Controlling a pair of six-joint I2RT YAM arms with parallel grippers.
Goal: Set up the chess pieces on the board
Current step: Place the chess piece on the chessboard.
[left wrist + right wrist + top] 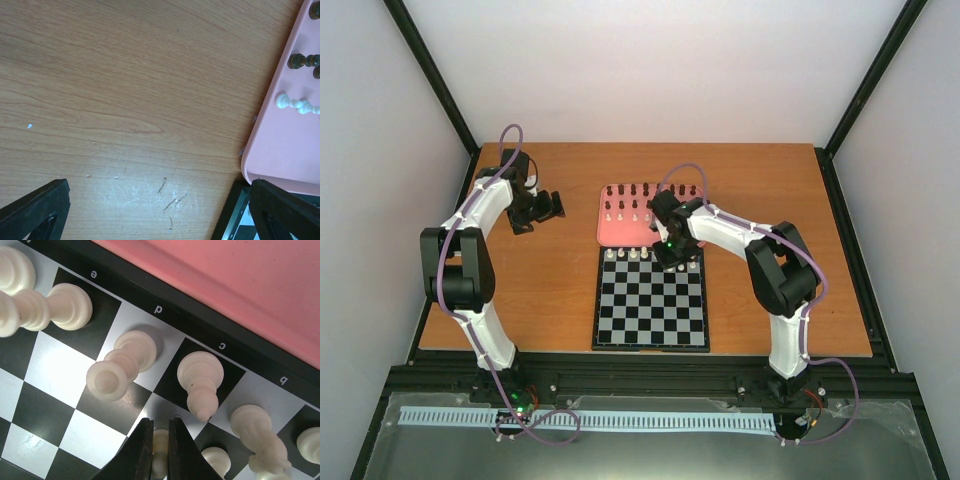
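The board's [50,370] border reads e, d, c, b (white lettering). Right claw [161,422] pinches a cream piece [160,452]; left claw [160,187] gapes wide, empty.

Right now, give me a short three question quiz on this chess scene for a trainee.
1. True or false: the left gripper stands open and empty.
2. The pieces showing on the board are: A white only, B dark only, C both.
3. What is the right gripper pinching?
Key: 1 true; 2 A; 3 a small white piece, held just over the board.
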